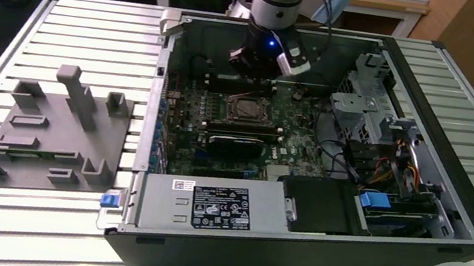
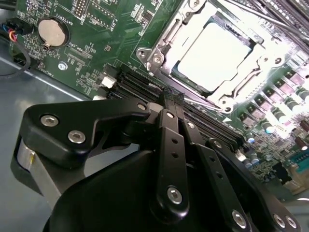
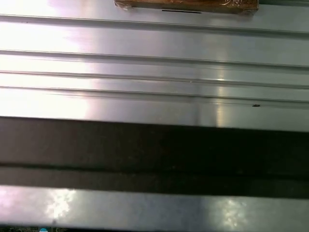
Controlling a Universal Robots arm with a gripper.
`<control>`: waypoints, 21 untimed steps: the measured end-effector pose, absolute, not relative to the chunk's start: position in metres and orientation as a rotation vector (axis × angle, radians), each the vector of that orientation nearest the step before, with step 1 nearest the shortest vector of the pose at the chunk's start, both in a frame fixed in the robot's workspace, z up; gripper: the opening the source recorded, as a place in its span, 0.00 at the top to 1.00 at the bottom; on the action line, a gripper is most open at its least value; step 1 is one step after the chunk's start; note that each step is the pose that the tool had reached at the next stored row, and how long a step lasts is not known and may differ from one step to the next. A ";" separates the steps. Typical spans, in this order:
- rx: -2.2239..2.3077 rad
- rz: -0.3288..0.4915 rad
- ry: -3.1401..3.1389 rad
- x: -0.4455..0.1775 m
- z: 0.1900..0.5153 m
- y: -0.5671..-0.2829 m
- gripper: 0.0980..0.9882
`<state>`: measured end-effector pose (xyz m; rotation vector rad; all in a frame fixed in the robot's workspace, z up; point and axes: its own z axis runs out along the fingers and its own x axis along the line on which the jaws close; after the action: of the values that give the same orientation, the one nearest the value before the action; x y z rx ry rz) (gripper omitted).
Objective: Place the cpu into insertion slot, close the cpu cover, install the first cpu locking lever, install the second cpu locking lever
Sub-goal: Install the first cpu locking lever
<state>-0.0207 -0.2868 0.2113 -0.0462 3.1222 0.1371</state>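
One tool (image 2: 173,96), fingers pressed together w/ nothing held, hangs near the insertion slot (image 2: 215,55) where the cpu (image 2: 212,57) sits, cpu cover (image 2: 159,46) down: thin, fragile, edge-grip only.

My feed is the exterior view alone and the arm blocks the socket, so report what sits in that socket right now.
Observer: In the second wrist view, the pale silvery square cpu lies flat in the dark-rimmed insertion slot. The dark silvery metal frame cover lies around it.
Operator: Tell me the gripper's state.
Observer: The black gripper is shut and holds nothing.
Operator: Give me where its tips are.
Observer: They hang over the long black memory slots beside the insertion slot, apart from the cpu.
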 end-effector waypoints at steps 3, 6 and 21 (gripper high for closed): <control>-0.046 0.137 3.122 -0.020 0.208 -0.287 0.99; -0.046 0.137 3.123 -0.019 0.205 -0.287 0.99; -0.046 0.137 3.123 -0.018 0.201 -0.287 0.99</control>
<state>-0.0179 -0.2868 0.2009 -0.0462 3.1226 0.1369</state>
